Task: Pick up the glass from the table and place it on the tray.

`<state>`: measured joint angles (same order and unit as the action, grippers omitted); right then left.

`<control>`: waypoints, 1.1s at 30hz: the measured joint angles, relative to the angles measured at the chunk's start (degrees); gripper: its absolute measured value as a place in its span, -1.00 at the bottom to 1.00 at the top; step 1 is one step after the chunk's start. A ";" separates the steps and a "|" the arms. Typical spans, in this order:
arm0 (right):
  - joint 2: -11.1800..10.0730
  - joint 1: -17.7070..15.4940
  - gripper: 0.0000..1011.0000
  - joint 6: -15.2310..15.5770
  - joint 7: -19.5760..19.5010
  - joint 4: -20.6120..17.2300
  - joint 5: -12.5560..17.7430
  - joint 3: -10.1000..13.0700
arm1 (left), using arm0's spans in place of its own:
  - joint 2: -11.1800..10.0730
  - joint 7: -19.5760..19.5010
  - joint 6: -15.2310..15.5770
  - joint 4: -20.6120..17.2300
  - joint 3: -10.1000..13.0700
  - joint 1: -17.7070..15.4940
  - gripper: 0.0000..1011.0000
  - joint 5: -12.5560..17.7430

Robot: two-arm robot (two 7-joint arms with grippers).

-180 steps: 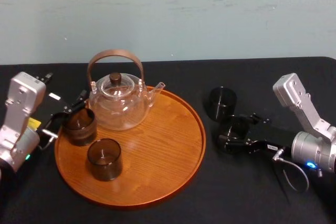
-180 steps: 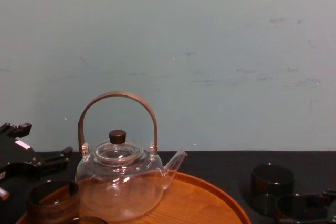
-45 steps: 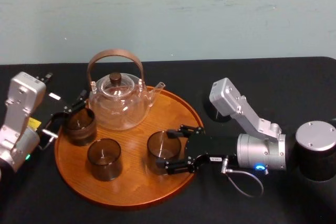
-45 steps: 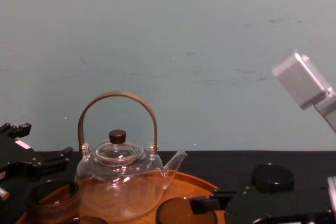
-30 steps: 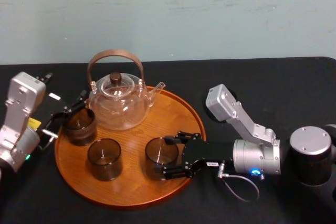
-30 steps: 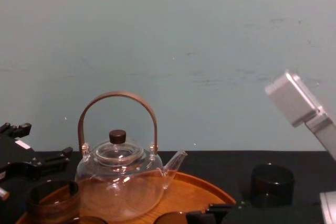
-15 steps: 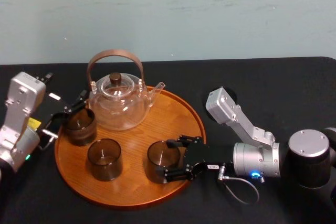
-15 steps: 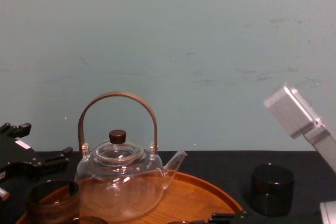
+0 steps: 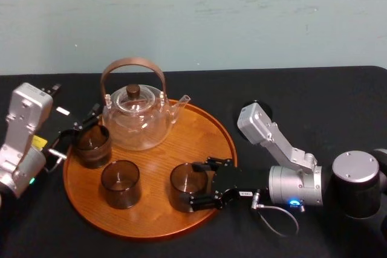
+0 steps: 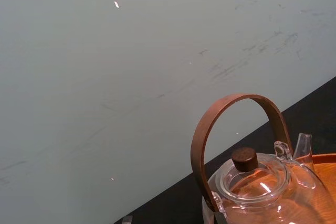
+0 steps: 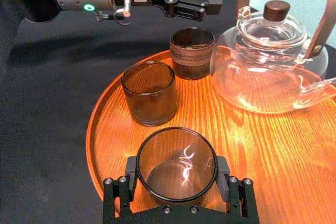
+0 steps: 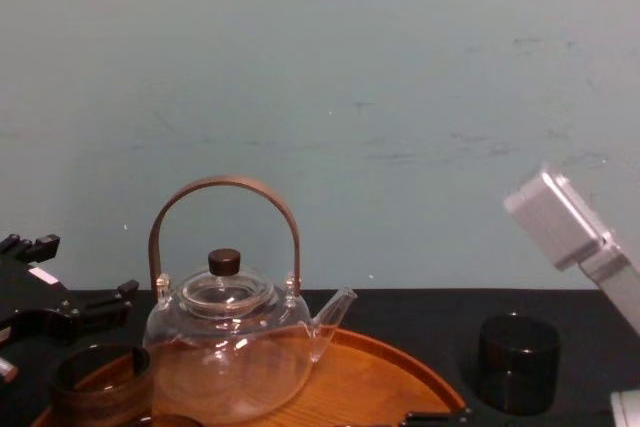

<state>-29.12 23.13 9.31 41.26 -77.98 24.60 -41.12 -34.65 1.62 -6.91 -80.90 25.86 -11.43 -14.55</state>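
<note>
My right gripper (image 9: 195, 187) is clenched on the glass (image 9: 184, 193), which stands on the wooden tray's (image 9: 181, 140) near right. My left gripper (image 9: 78, 130) sits parked far left; it is open and empty.

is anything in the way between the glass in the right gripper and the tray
Nothing visible. The right gripper holds the glass over bare tray wood; the teapot and two other glasses stand farther left. The left gripper sits parked at the tray's left rim.

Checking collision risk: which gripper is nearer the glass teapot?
Left. The left gripper sits just left of the teapot; the right gripper grips the glass at the tray's near side.
</note>
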 joint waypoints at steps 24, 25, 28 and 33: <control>-0.04 -0.14 0.98 0.20 -0.26 -0.04 -0.64 -0.11 | 0.00 0.00 0.00 0.00 0.00 0.00 0.98 0.00; -0.03 -0.14 0.98 0.20 -0.26 -0.04 -0.62 -0.11 | 0.00 0.00 0.00 0.00 0.00 0.00 0.98 0.00; -0.03 -0.13 0.98 0.20 -0.25 -0.04 -0.57 -0.10 | 0.00 0.00 0.00 0.00 0.00 0.00 0.98 0.00; -0.03 -0.12 0.98 0.20 -0.23 -0.05 -0.52 -0.08 | 0.00 0.00 0.00 0.00 0.00 0.00 0.98 0.00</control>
<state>-29.14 23.02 9.51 41.03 -78.03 24.08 -41.19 -34.65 1.62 -6.91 -80.90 25.86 -11.43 -14.55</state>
